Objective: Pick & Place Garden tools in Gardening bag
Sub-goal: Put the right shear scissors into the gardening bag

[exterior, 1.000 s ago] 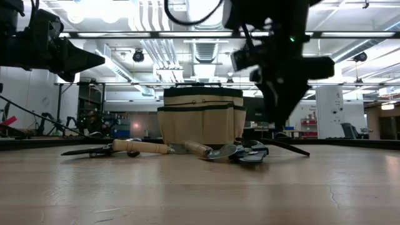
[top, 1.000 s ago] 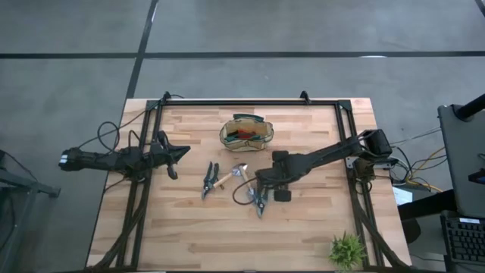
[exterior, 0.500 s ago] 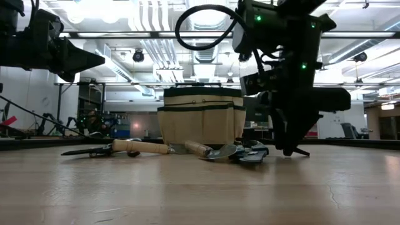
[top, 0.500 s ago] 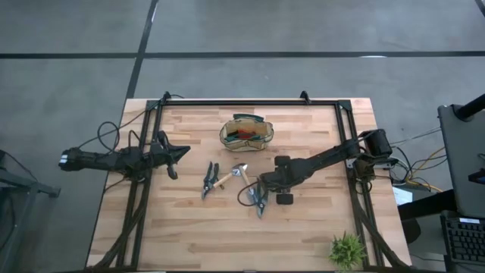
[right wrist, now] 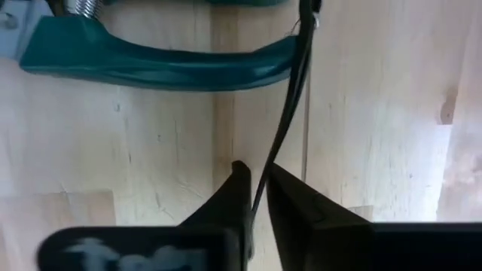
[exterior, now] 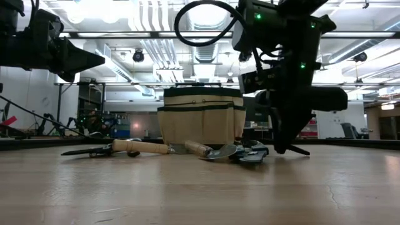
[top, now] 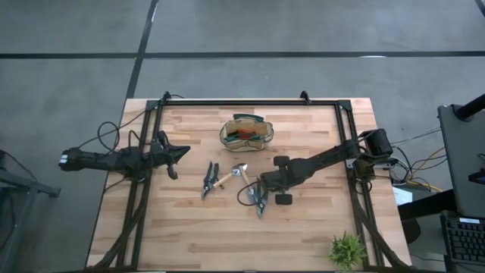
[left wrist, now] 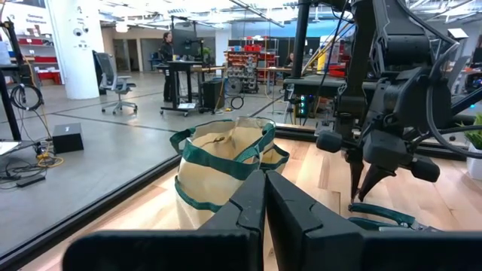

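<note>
- Bright ceiling strip lights (exterior: 187, 34) flare behind the arms in the low view, leaving them silhouetted.
- Even, soft light falls on the bench (top: 303, 227) from overhead; shadows are faint.
- The near benchtop blurs in the low view.

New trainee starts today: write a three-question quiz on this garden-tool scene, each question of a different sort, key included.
1. True or false: the left hand hangs directly over the gardening bag.
2. The right hand is lowered next to which thing? A) the small plant B) the teal-handled shears C) the trowel
3. Where does the red item lie?

Key:
1. False: the left hand is at the left side of the table, clear of the bag.
2. B.
3. Inside the gardening bag.
</note>
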Action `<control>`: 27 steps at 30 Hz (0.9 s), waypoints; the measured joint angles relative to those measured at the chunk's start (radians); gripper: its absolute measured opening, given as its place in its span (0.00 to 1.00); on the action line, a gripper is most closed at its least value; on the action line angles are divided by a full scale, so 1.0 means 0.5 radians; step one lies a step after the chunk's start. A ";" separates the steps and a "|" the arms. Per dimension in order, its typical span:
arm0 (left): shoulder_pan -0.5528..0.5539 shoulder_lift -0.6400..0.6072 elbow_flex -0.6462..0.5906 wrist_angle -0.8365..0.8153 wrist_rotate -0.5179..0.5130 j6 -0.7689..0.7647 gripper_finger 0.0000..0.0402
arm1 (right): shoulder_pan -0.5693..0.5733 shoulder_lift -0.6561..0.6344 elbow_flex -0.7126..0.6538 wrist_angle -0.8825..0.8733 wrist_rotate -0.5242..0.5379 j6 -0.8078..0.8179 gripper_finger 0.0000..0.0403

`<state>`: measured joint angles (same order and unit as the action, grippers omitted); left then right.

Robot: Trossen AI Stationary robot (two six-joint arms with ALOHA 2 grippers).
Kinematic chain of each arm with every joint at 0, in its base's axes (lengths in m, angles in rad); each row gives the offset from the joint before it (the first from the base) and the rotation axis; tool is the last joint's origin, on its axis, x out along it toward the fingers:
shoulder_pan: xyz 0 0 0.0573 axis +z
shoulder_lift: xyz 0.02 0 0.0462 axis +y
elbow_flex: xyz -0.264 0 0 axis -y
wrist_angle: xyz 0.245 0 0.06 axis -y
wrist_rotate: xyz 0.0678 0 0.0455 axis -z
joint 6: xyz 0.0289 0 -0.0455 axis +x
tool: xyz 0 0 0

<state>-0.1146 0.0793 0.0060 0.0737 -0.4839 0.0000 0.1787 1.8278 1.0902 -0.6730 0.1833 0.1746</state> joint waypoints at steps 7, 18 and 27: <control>0.000 0.000 0.000 0.000 0.001 0.000 0.05 | 0.000 -0.001 0.003 -0.003 0.000 -0.016 0.02; 0.000 0.000 0.001 0.000 0.001 0.000 0.05 | 0.001 -0.095 0.125 -0.257 0.032 -0.016 0.02; -0.001 0.003 0.000 0.000 0.001 0.000 0.04 | -0.004 -0.365 0.292 -0.586 0.239 0.064 0.02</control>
<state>-0.1150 0.0811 0.0061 0.0738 -0.4835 0.0002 0.1768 1.6456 1.2360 -0.9659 0.3028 0.2066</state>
